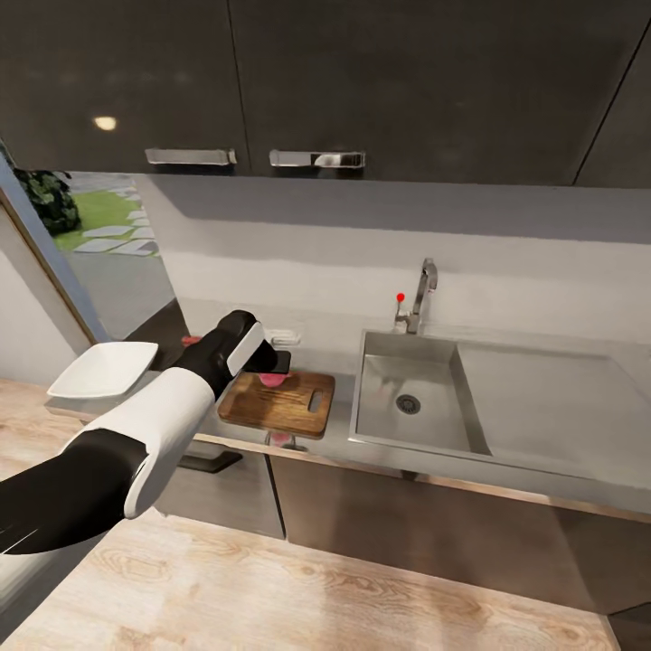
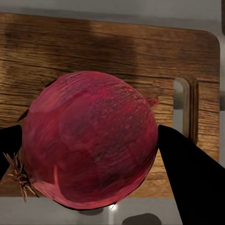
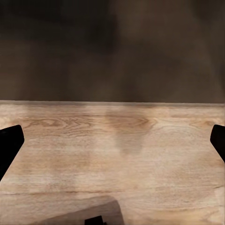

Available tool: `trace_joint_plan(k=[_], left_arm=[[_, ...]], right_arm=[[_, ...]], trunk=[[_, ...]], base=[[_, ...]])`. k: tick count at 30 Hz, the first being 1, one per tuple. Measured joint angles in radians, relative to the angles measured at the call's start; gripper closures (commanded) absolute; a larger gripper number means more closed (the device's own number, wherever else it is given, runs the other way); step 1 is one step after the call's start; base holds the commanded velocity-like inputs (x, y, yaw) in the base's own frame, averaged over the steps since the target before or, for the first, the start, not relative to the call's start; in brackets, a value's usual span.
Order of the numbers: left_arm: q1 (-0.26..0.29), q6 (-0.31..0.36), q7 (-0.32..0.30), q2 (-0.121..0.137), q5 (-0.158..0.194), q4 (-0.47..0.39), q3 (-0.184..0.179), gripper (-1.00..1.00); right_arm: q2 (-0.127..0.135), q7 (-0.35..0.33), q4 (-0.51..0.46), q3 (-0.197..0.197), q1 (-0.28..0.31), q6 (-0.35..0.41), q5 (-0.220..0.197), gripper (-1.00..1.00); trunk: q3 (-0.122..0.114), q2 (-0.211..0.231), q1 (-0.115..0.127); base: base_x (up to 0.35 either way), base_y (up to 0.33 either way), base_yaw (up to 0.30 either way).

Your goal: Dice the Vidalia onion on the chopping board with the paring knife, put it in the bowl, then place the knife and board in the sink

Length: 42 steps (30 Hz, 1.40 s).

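1. The sink (image 1: 411, 398), a rectangular steel basin with a round drain, lies bare just beside the board: your first step looks done.
2. The board (image 1: 294, 407), dark wood-grain with a handle slot, sits on the grey countertop (image 1: 344, 425) between sink and bowl.
3. The bowl (image 1: 99, 371), white and squarish, stands beyond the board from the sink and holds no onion: dicing, filling and the sink drop-off remain.
4. Your left gripper (image 2: 93, 154) is clamped on the onion (image 2: 91, 140), a round, papery red bulb over the board.
5. Your right gripper (image 3: 112, 150) is spread wide above pale floor.
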<state>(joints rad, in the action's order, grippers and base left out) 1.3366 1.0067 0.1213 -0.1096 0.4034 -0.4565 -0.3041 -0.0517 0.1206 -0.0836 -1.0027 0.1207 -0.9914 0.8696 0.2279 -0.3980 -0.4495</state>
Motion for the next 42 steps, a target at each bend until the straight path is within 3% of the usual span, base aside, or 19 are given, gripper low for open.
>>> trace_joint_plan(k=[20, 42], left_arm=[[0.000, -0.001, 0.000, 0.001, 0.000, 0.003, 0.000, 1.00], [0.000, -0.001, 0.000, 0.000, -0.001, 0.003, 0.000, 1.00]], right_arm=[[0.000, -0.002, 0.000, 0.001, 0.000, -0.002, 0.001, -1.00], [0.000, -0.001, 0.000, 0.001, 0.000, -0.002, 0.000, -1.00]], trunk=[[0.001, 0.000, 0.000], [0.029, 0.000, 0.000]], base=[[0.000, 0.000, 0.000], [0.000, 0.000, 0.000]])
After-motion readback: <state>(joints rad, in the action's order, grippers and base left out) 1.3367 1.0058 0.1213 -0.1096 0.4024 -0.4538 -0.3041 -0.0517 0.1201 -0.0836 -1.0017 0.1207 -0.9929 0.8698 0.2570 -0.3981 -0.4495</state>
